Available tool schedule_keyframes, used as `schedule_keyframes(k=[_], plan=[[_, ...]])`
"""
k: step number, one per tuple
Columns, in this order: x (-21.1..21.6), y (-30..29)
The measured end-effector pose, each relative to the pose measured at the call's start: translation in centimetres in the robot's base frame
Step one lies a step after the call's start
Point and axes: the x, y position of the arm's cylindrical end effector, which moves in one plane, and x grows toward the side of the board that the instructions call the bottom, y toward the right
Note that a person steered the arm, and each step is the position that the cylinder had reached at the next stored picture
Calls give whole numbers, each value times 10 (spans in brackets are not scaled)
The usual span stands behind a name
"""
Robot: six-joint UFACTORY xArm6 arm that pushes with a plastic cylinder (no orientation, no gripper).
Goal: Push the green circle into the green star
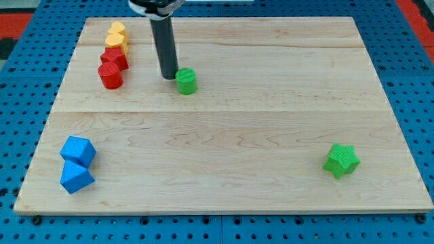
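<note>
The green circle [186,80] is a short green cylinder at the view's upper middle-left of the wooden board [224,183]. The green star [341,160] lies far off at the view's lower right. My tip [168,76] is the lower end of a dark rod coming down from the view's top. It stands just to the left of the green circle, very close to it or touching it.
Two yellow blocks [116,35] and two red blocks [112,68] form a column at the view's upper left. Two blue blocks [76,165] sit at the lower left, near the board's edge. A blue pegboard [413,81] surrounds the board.
</note>
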Motion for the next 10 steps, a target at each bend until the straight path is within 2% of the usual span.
schedule_keyframes(k=[1, 2, 3, 4, 5, 6, 8, 10], plan=[[8, 23], [47, 44], [67, 36], [68, 4], [99, 32], [119, 91], [105, 140], [155, 187]])
